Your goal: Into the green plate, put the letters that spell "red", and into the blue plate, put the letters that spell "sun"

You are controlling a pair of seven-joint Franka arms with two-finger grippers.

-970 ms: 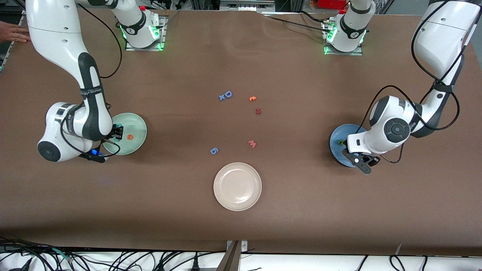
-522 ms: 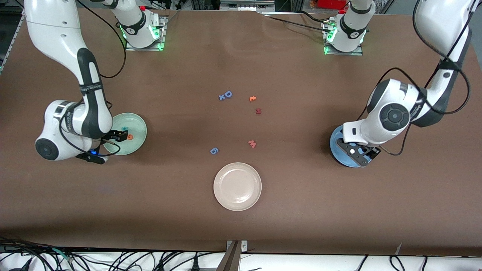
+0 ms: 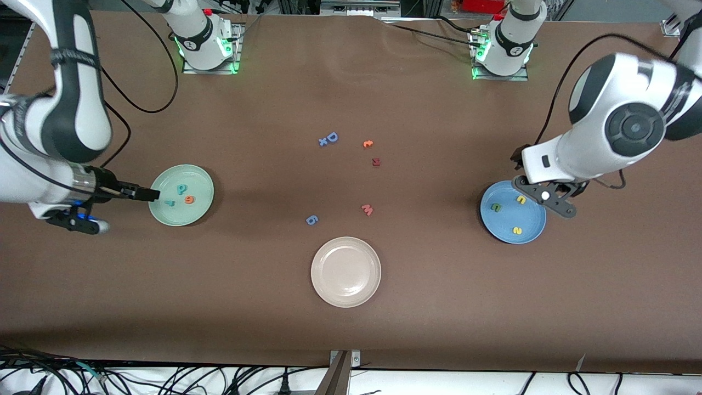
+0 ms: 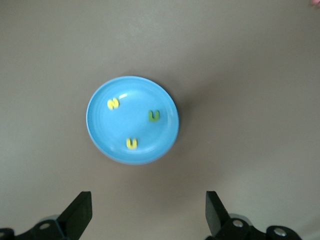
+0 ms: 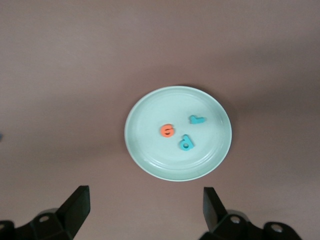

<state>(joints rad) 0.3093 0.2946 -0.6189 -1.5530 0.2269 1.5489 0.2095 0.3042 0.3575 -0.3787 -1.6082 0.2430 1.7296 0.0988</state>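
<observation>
- Fingers of both grippers are spread wide and hold nothing: the left gripper (image 4: 147, 215) hangs over the table just beside the blue plate (image 3: 531, 233), and the right gripper (image 5: 145, 212) hangs over the table just beside the green plate (image 3: 203, 211).
- Brown table (image 3: 351, 329) carries everything else.
- Green plate sits toward the right arm's end of the table; the wrist view above it shows its whole rim (image 5: 150, 165).
- Blue plate sits toward the left arm's end; the left wrist view shows it whole as well (image 4: 97, 135).
- Beige plate (image 3: 329, 291) lies between the two, nearer to the front camera than either, with nothing in it.
- Teal d (image 3: 180, 190), orange e (image 3: 189, 199) and teal r (image 3: 170, 203) lie flat in the green plate, close together but apart.
- Yellow s (image 3: 516, 231), yellow u (image 3: 521, 200) and green n (image 3: 496, 207) lie flat in the blue plate, spread out from each other.
- Loose pieces on the bare table near the middle: a blue D (image 3: 332, 137) with a small blue x (image 3: 323, 142) touching it, an orange piece (image 3: 368, 144), a dark red piece (image 3: 376, 162), a pink w (image 3: 367, 209) and a blue 6 (image 3: 311, 220), the last two nearest to the beige plate.
</observation>
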